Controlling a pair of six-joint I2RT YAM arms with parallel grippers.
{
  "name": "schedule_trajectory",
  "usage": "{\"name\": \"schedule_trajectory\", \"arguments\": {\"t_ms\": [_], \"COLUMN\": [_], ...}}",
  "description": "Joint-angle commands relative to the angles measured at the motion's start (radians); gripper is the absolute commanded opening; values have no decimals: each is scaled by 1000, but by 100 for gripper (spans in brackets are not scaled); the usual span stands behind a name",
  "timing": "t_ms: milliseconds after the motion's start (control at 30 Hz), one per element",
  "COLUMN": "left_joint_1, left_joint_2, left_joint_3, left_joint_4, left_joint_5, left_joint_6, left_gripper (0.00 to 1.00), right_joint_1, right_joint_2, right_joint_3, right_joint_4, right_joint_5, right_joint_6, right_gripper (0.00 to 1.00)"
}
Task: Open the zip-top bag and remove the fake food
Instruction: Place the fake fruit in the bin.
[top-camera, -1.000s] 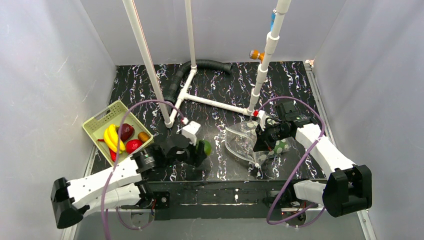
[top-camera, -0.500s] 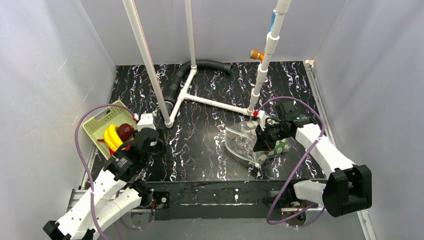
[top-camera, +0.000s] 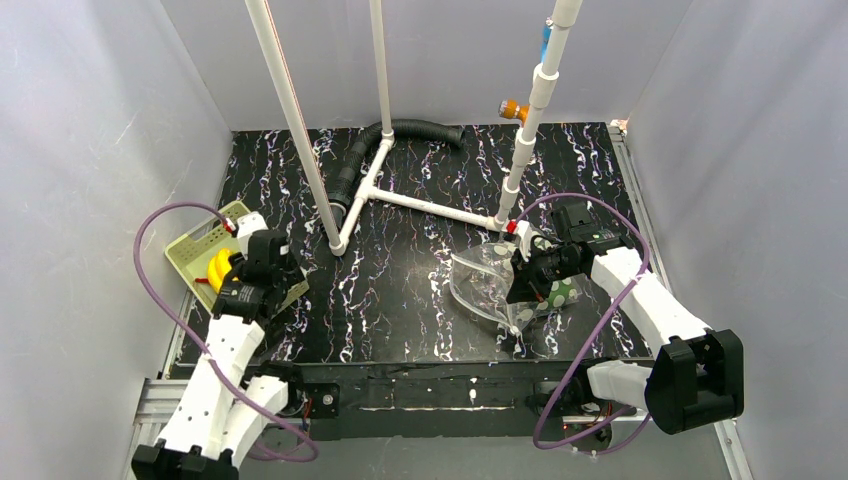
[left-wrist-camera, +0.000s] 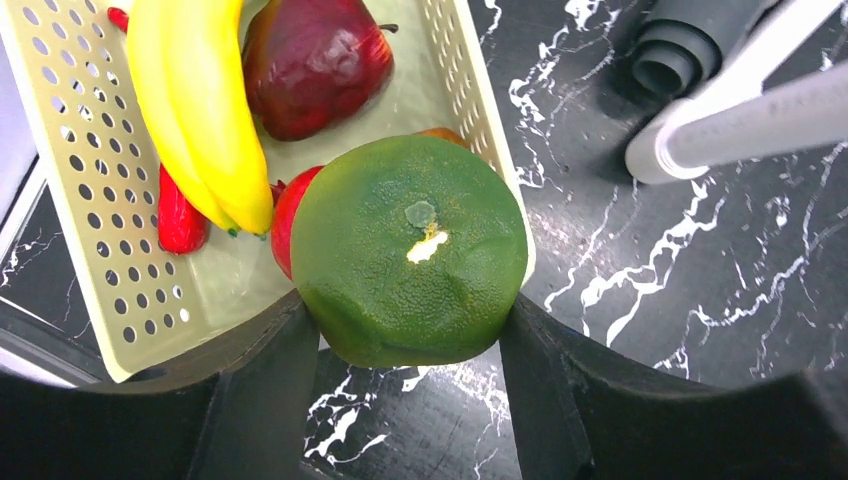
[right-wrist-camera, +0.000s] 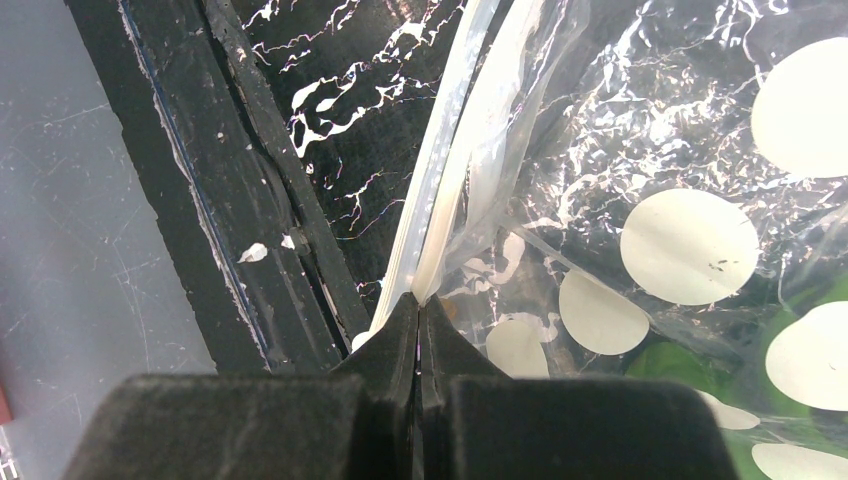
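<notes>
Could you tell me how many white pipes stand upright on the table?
3: the left pipe stands near the basket, the middle pipe at centre back, the right pipe just behind the bag. None seems hidden.

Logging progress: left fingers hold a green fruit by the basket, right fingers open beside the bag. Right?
No: right wrist view shows the right fingers shut on the edge of the zip-top bag. Left fingers do hold the green fruit by the basket.

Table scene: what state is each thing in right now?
left hand, closed around the green fruit, over the basket's edge.
green fruit, held, not yet dropped.
basket, holding banana, dark red fruit, red chili.
zip-top bag, rim pinched, green showing through.
right hand, shut on the bag's rim.
</notes>
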Motion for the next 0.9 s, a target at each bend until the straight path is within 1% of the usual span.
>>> {"name": "schedule_trajectory", "arguments": {"t_ms": [0,33,100,167,200,300,433,533,567,600,767,867], "left_joint_1": [76,93,130,167,180,230,247,249,249,251,250,250], "left_joint_2": [72,93,134,175,196,217,232,243,244,245,237,211], "left_joint_3": [3,2,5,19,26,29,28,35,35,36,34,30], "left_joint_4": [79,92,108,109,112,131,142,141,141,143,150,158], "left_joint_5": [12,11,12,27,35,64,65,49,51,52,75,120], "left_joint_6": [13,10,5,-3,-4,-6,-13,-18,-18,-18,-7,18], "left_gripper": [0,1,7,9,12,31,60,89,97,98,98,98], "right_joint_1": [-6,-6,-6,-6,-6,-6,-6,-5,-6,-6,-6,-6], "right_joint_2": [-4,-3,-2,-1,0,0,-1,0,-3,-3,-5,-6], "right_joint_3": [31,31,31,32,31,32,31,31,31,31,32,31], "right_joint_4": [10,10,11,10,10,8,8,8,9,8,7,7], "right_joint_5": [-10,-10,-9,-9,-10,-10,-11,-13,-13,-13,-13,-13], "right_joint_6": [-3,-4,-3,-3,-3,-5,-5,-5,-6,-5,-4,-5], "right_gripper": [1,1,1,1,1,1,1,1,1,1,1,1]}}
